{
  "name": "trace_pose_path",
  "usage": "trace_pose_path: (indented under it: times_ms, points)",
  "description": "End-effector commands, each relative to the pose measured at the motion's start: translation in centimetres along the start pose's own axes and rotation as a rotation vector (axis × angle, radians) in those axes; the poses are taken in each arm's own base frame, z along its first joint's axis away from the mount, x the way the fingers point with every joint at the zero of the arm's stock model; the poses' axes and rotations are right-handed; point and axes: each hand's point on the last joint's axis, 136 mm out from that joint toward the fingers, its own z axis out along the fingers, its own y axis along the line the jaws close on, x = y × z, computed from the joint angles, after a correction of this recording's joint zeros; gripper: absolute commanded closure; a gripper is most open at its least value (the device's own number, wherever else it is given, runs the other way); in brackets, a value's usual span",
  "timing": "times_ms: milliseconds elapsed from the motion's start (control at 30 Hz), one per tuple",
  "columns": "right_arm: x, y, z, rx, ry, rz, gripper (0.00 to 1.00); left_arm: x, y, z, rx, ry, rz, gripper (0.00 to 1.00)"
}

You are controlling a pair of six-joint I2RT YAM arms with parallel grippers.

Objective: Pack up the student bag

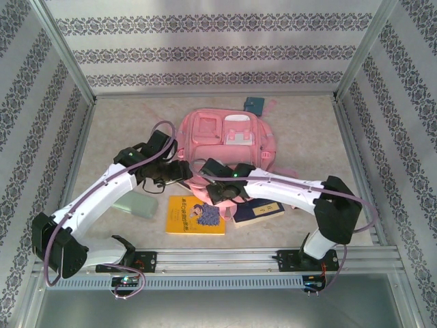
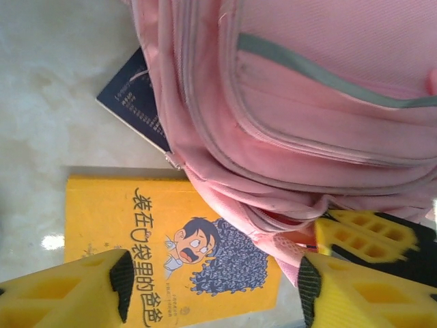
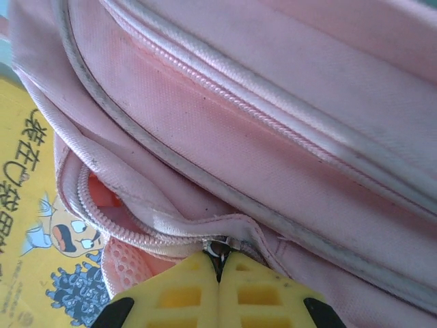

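Note:
The student bag (image 1: 225, 140) is a big pink backpack lying flat mid-table, front pockets up. Its near-edge zip gapes partly, showing an orange lining (image 3: 102, 195). My right gripper (image 3: 219, 263) is shut on the metal zipper pull (image 3: 220, 247) at that edge of the bag (image 3: 273, 123); from above it sits at the bag's near side (image 1: 208, 184). My left gripper (image 2: 216, 285) hangs open just left of it, over the yellow book (image 2: 157, 246) and the bag's (image 2: 307, 102) corner, holding nothing. From above, the left gripper (image 1: 179, 172) is at the bag's near-left corner.
A yellow cartoon-cover book (image 1: 196, 215) lies in front of the bag. A dark blue book (image 1: 258, 210) lies to its right, partly under the right arm. A pale green flat item (image 1: 135, 203) sits under the left arm. A small teal pouch (image 1: 254, 104) lies behind the bag.

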Motion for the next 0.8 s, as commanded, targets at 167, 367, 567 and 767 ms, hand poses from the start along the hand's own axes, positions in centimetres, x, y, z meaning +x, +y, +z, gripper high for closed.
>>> trace_pose_path:
  times_ms: [167,367,567,767]
  points:
    - [-1.0,-0.8,-3.2,-0.107,-0.055,0.034,1.00,-1.1,-1.0,3.9,0.133,0.007,-0.285,0.29]
    - [-0.3,-1.2,-3.9,-0.113,-0.031,-0.007,1.00,-2.1,-2.3,7.4,0.220,0.028,-0.390,0.34]
    - [-0.2,-2.4,-4.5,-0.091,-0.019,-0.010,1.00,-2.1,-1.7,10.3,0.213,0.044,-0.438,0.47]
    - [0.6,-2.7,-4.2,-0.083,0.031,-0.069,1.00,-2.8,-1.3,11.7,0.178,0.029,-0.439,0.74]
